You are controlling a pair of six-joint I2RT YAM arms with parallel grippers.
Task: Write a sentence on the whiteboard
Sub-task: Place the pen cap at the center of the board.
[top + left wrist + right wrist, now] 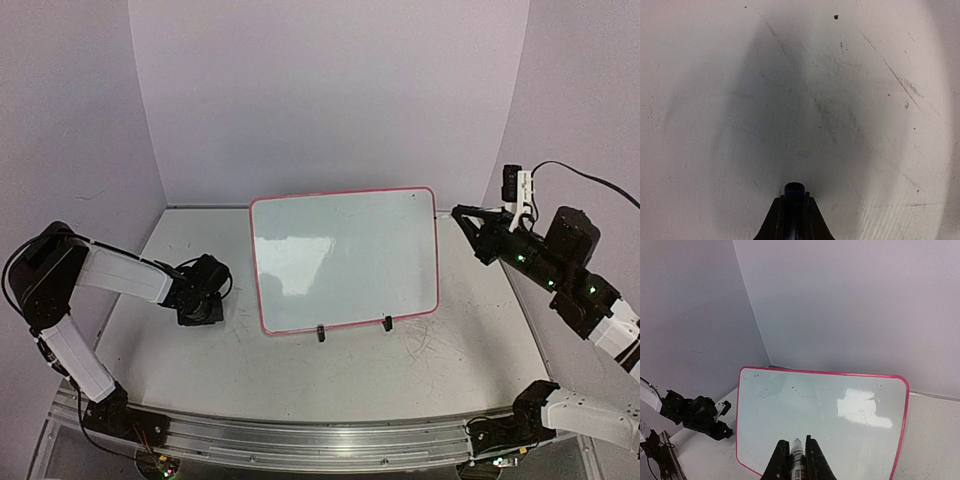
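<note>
**Board blank, marker gripped, first stroke not started**

- The whiteboard point(345, 260) stands leaning back on two black clip feet point(321, 333), ahead of and below the right end effector point(798, 442). In the top view its upper right corner is the part nearest the fingers, with no contact.
- No blue sentence shows on it, only faint grey marks and a glare patch. My read is that the task is at the very start.
- Right end effector: narrow, clamped on a marker point(798, 462) whose tip sticks forward between the fingers toward the board's lower middle. I can't confirm whether the nib is bare.
- Left end effector point(794, 200): narrow, clamped on a short dark blue tube point(794, 189) with its open end facing out, probably the cap. It sits low over the scuffed table point(880, 125), and the board is well off to its right.

How to do the step well (judgement):
- Start at the board's upper left. That's the far corner from the right end effector, so plan the reach before touching down.
- Come in along the marker axis, square to the tilted face.
- Press lightly. The board only rests on its clips, so a hard push could slide it or tip it back.
- Keep the first line high to leave room for a second.
- Keep the left end effector parked clear of the stroke path.
</note>
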